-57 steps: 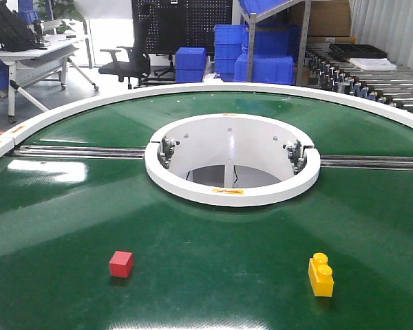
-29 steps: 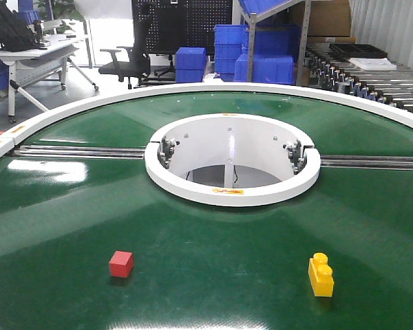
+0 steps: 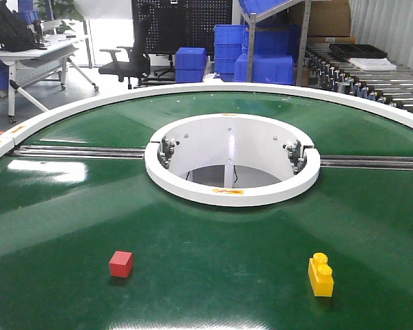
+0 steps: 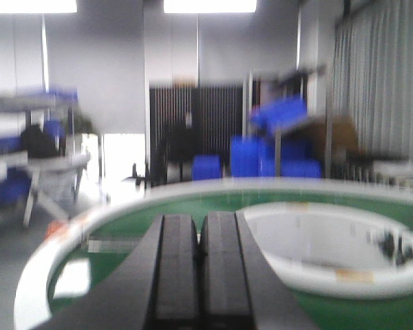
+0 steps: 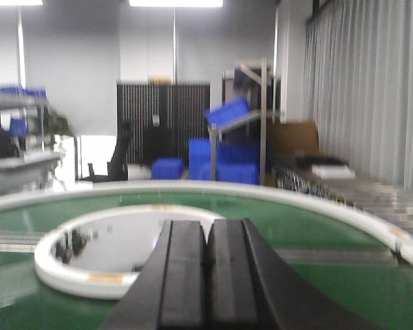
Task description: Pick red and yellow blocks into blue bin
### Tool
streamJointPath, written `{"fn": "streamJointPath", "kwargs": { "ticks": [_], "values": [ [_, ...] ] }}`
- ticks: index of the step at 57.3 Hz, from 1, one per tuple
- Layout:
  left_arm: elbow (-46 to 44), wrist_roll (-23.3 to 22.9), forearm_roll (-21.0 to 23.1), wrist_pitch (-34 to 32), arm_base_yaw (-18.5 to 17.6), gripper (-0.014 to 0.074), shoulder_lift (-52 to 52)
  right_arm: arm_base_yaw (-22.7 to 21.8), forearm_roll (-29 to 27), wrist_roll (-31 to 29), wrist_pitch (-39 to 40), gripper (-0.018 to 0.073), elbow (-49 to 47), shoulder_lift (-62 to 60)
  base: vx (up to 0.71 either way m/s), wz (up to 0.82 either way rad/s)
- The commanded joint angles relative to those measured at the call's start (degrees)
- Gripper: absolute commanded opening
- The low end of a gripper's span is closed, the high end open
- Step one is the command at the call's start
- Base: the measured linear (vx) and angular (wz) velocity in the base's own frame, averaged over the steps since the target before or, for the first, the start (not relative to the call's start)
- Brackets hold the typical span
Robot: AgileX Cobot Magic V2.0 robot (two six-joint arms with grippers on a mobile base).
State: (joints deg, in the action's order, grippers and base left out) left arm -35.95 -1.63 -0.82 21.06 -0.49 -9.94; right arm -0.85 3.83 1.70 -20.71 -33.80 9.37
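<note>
Green matting covers the round table, whose near edge and both sides run out of the front view. On it the red cube sits at the front left and the yellow brick, two studs up, at the front right. The two are well apart, each lying free with nothing touching it. Behind and between them rises the white ring, most of the hollow inside in view. Beyond the table, blue crates stand stacked, far off and partly hidden by shelving. The left gripper has its dark fingers pressed together on nothing, in a badly blurred view. The right gripper likewise has its fingers together and empty. The bottom of each wrist view cuts off the gripper's base.
</note>
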Motion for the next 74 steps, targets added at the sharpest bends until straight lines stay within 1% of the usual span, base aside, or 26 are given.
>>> {"fn": "streamJointPath", "kwargs": {
  "ticks": [1, 5, 13, 20, 22, 31, 34, 37, 41, 44, 46, 50, 51, 52, 54, 56, 59, 62, 65, 69, 72, 74],
  "values": [
    [-4.98, -0.47, 0.07, 6.28, -0.48, -0.0006, -5.81, -0.05, 0.52, -0.26, -3.74, -0.0011, -4.79, 4.70, 0.00, 0.00],
    [-5.38, -0.47, 0.07, 10.04, -0.48, -0.0006, -8.81, -0.05, 0.52, -0.26, -9.13, -0.0011, -6.21, 8.12, 0.00, 0.00],
    [-5.38, -0.47, 0.07, 15.39, -0.48, -0.0006, -13.13, -0.05, 0.52, -0.26, -16.92, -0.0011, -6.11, 13.95, 0.00, 0.00],
    [-5.38, -0.47, 1.62, 22.73, -0.48, -0.0006, -15.77, -0.05, 0.52, -0.26, -21.27, -0.0011, -6.02, 18.20, 0.00, 0.00],
    [-5.38, -0.47, 1.62, 23.85, -0.48, -0.0006, -16.15, -0.05, 0.52, -0.26, -22.11, -0.0011, -6.02, 19.23, 0.00, 0.00],
    [-5.10, -0.47, 1.62, 24.34, -0.48, -0.0001, -16.67, -0.05, 0.52, -0.31, -23.57, -0.0006, -6.02, 22.63, 0.00, 0.00],
    [-5.10, -0.47, 1.62, 24.46, -0.48, 0.0016, -16.67, -0.05, 0.52, -0.31, -23.57, 0.0002, -6.02, 23.31, 0.00, 0.00],
    [-5.10, -0.47, 1.62, 24.61, -0.48, 0.0047, -16.67, -0.05, 0.52, -0.86, -23.57, 0.0029, -6.02, 23.97, 0.00, 0.00],
    [-5.10, -0.47, 1.62, 24.71, -0.48, 0.0119, -16.67, -0.05, 0.52, -2.47, -23.57, 0.0091, -6.02, 24.58, 0.00, 0.00],
    [-5.10, -0.47, 1.62, 24.71, -0.48, 0.0201, -16.67, -0.05, 0.30, -3.74, -23.57, 0.0155, -6.02, 24.90, 0.00, 0.00],
    [-5.10, -0.35, 1.62, 24.86, -0.48, 0.0248, -16.67, -0.05, 0.27, -4.64, -23.57, 0.0210, -6.02, 25.12, 0.00, 0.00],
    [-5.10, -0.28, 1.62, 25.14, -0.53, 0.0382, -16.67, -0.05, 0.08, -5.04, -23.51, 0.0335, -6.02, 25.19, 0.00, 0.00],
    [-5.10, -0.28, 1.62, 25.18, -0.53, 0.0405, -16.67, -0.05, 0.08, -5.04, -23.51, 0.0374, -6.02, 25.19, 0.00, 0.00],
    [-5.10, -0.28, 1.62, 25.34, -0.54, 0.0527, -16.67, 0.36, -0.10, -4.93, -23.51, 0.0531, -6.02, 25.19, 0.00, 0.00],
    [-5.10, -0.28, 1.62, 25.34, -0.61, 0.0560, -16.67, 0.97, -0.25, -4.93, -23.44, 0.0582, -6.02, 25.19, 0.00, 0.00],
    [-5.10, -0.28, 1.62, 25.34, -0.91, 0.0586, -16.67, 1.90, -0.35, -5.03, -23.25, 0.0627, -6.02, 25.19, 0.00, 0.00],
    [-5.10, -0.28, 1.58, 25.34, -1.88, 0.0609, -16.78, 3.61, -0.28, -5.03, -22.96, 0.0668, -6.02, 25.67, 0.00, 0.00],
    [-5.10, -0.28, 1.52, 25.34, -3.33, 0.0615, -17.05, 6.71, 0.38, -5.03, -22.37, 0.0706, -6.21, 26.97, 0.00, 0.00],
    [-5.04, -0.28, 1.52, 25.34, -4.59, 0.0610, -17.27, 9.92, 1.33, -4.92, -21.62, 0.0718, -6.28, 28.74, 0.00, 0.00],
    [-5.04, -0.28, 1.46, 25.26, -5.96, 0.0601, -17.53, 14.13, 3.33, -3.81, -20.46, 0.0712, -6.28, 32.10, 0.00, 0.00],
    [-5.04, -0.28, 1.42, 25.26, -6.64, 0.0590, -17.76, 16.60, 5.89, -0.95, -19.62, 0.0700, -6.72, 35.25, 0.00, 0.00],
    [-5.04, -0.28, 1.42, 25.26, -6.93, 0.0583, -17.89, 17.02, 6.98, 1.00, -19.48, 0.0694, -7.15, 37.68, 0.00, 0.00]
  ]
}}
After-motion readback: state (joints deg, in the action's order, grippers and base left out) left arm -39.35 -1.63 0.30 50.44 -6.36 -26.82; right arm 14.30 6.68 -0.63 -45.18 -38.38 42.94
